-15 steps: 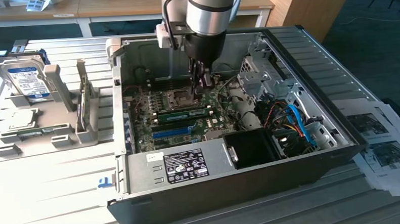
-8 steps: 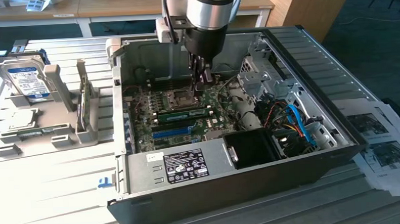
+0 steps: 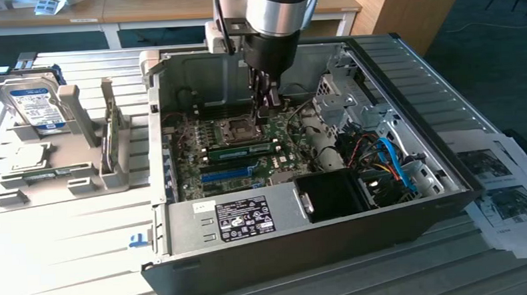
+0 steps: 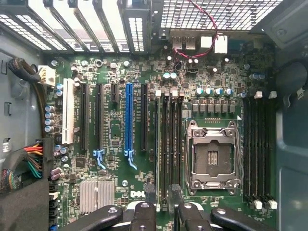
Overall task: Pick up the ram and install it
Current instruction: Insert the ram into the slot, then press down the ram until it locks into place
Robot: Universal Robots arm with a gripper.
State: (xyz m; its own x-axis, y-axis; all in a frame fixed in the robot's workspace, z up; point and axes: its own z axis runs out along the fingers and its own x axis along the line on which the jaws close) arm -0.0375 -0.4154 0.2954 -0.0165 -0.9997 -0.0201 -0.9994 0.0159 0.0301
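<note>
My fingers [image 4: 143,217] are partly open, holding nothing. The ram [image 3: 241,150] stands slotted right beside the CPU socket [image 4: 211,156], lengthwise along it, just below them.

Bright daylight; glare washes out white table [image 3: 73,252] at exterior view's left; case [image 3: 198,77] interior shadowed; motherboard [image 4: 115,130] evenly lit.

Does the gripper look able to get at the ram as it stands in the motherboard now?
Probably yes. The ram stands upright on the motherboard near the CPU socket, top edge bare; the open gripper hangs close over it, and no cable crosses it.
</note>
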